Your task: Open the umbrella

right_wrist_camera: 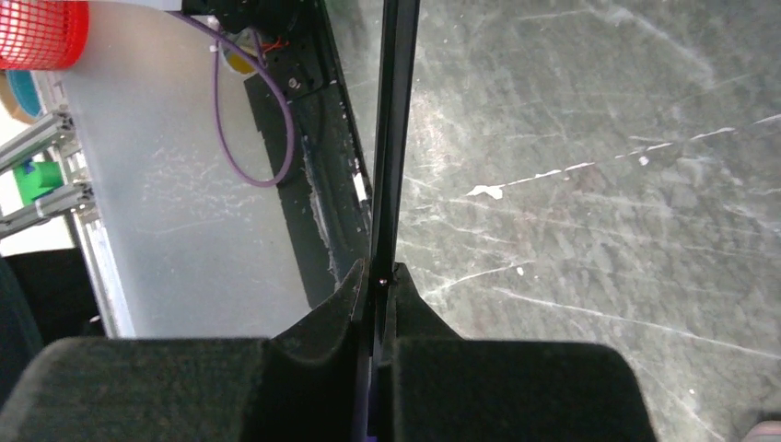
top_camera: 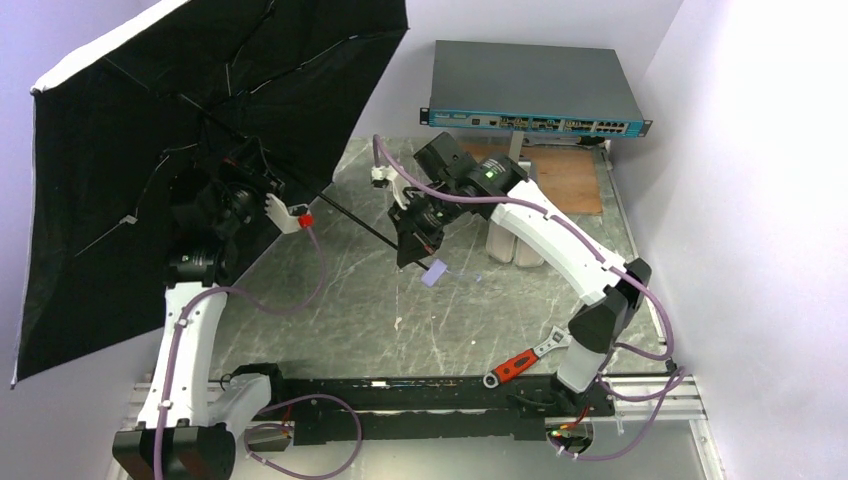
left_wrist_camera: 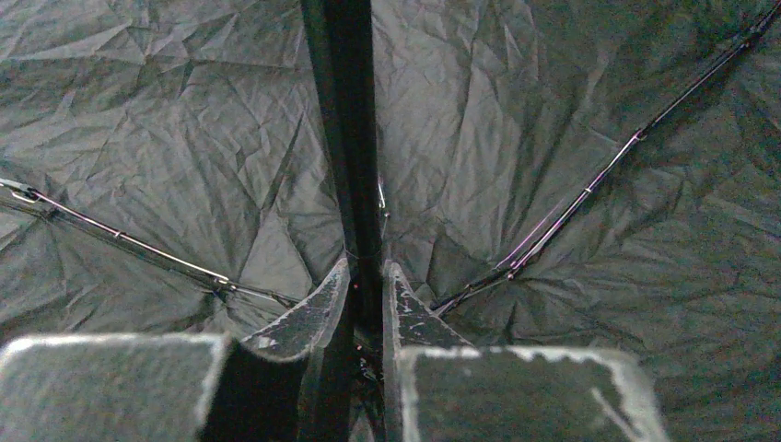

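1. The compact folding umbrella with black lining and pale rim [top_camera: 130, 190] is standing spread wide over the grey marble table's [top_camera: 450, 320] left edge.
2. The left gripper [left_wrist_camera: 368, 281] is pinching its thin black shaft [top_camera: 362, 226] under the canopy, and the right gripper [right_wrist_camera: 376, 276] is pinching the lower end.
3. Likely risks: the canopy collapsing on release if the runner is not latching, or off-axis pulling bending the shaft.
4. A red mesh basket [right_wrist_camera: 35, 32] is showing only partly, hiding its contents.

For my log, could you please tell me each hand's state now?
Left hand: closed on the umbrella shaft.
Right hand: closed on the same shaft.
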Action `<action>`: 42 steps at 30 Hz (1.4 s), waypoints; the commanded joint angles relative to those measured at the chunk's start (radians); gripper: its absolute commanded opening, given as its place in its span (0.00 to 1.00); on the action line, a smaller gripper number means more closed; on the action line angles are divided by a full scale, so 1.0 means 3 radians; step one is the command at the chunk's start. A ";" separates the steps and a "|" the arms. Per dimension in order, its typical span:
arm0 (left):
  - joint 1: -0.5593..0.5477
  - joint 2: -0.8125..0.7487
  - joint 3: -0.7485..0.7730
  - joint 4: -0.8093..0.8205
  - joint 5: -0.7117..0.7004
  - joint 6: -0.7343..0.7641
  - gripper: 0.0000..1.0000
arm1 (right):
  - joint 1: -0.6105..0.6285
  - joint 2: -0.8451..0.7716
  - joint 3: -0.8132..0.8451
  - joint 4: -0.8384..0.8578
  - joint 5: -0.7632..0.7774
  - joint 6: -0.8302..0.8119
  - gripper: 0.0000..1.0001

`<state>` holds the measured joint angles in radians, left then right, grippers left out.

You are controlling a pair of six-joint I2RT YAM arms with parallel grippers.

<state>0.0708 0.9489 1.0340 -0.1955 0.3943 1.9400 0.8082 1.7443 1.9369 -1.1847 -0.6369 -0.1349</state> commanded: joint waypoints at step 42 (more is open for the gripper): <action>0.1218 0.2415 0.2290 0.1862 -0.2233 0.0559 0.20 | -0.0096 -0.1381 -0.2180 -0.0651 0.0793 -0.1331 0.00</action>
<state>0.0872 1.6035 1.5734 -0.0990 0.4946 2.0476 0.7685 1.4525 1.4055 -0.4839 -0.2474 -0.4690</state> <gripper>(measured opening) 0.209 0.051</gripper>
